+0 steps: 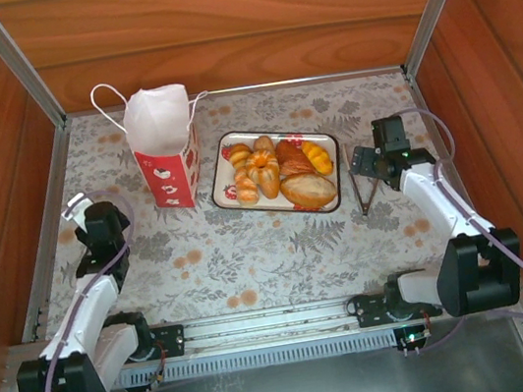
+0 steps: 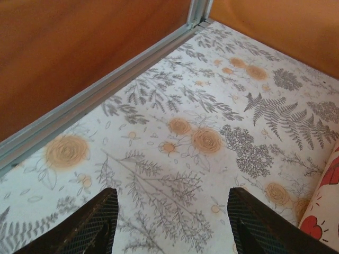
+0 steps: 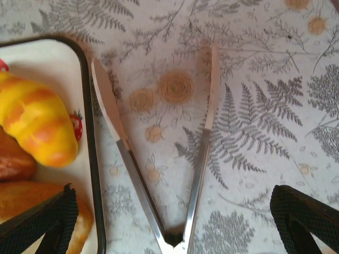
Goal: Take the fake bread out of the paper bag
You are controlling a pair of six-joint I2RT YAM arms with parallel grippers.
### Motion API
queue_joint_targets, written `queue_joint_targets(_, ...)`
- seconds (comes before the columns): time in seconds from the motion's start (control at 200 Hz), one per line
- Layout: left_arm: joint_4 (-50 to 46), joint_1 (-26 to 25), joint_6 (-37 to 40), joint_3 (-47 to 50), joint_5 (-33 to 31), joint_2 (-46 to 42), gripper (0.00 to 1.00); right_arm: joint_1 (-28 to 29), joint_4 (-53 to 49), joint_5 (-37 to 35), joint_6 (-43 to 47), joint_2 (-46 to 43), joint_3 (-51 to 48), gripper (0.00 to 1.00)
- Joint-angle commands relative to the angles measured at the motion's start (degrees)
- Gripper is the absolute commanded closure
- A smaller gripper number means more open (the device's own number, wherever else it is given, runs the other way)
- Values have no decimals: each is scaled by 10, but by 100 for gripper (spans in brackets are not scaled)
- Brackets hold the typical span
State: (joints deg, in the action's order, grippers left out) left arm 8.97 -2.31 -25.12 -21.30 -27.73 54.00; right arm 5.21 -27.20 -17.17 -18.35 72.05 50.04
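**Fake bread** (image 1: pixel 283 173): toy pastries heaped on the tray (image 3: pixel 87 106), just outside the left finger of the right gripper (image 3: pixel 172 193); none in either grip. Judged light, stiff and glossy, so apt to slip; take each piece across its narrow middle. Right gripper: fingers spread wide, empty, straddling tongs (image 3: pixel 130 159) lying flat between them. Left gripper (image 2: pixel 172 193): fingers apart, empty, with the paper bag (image 1: pixel 166 156) just beyond its right finger. Bag mouth crumpled inward; whether any piece is inside cannot be told.
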Motion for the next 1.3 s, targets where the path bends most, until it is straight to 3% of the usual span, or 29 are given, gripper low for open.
queue_joint_targets(0.0,149,4,81,23,13,40,38,-3,131,-27,36,3,-35,0)
queue_joint_targets(0.285,328,8,192,30,87,199,34,-3,342,-11,100,-17,-144,0)
queue_joint_targets(0.44,413,13,214,34,123,273,30,-3,467,4,125,-36,-220,0)
queue_joint_targets(0.575,514,19,230,34,165,365,28,-4,501,2,128,-24,-240,0)
queue_joint_targets(0.9,470,41,222,15,219,362,25,-10,588,16,115,50,-245,0)
queue_joint_targets(1.025,451,42,254,-1,298,367,23,-12,582,37,140,71,-224,0)
queue_joint_targets(1.165,437,44,250,-3,301,363,22,-26,690,95,169,113,-255,0)
queue_joint_targets(1.249,428,44,236,-12,264,368,22,-38,771,104,162,166,-265,0)
queue_joint_targets(1.299,425,44,238,-13,261,366,22,-40,753,104,158,161,-261,0)
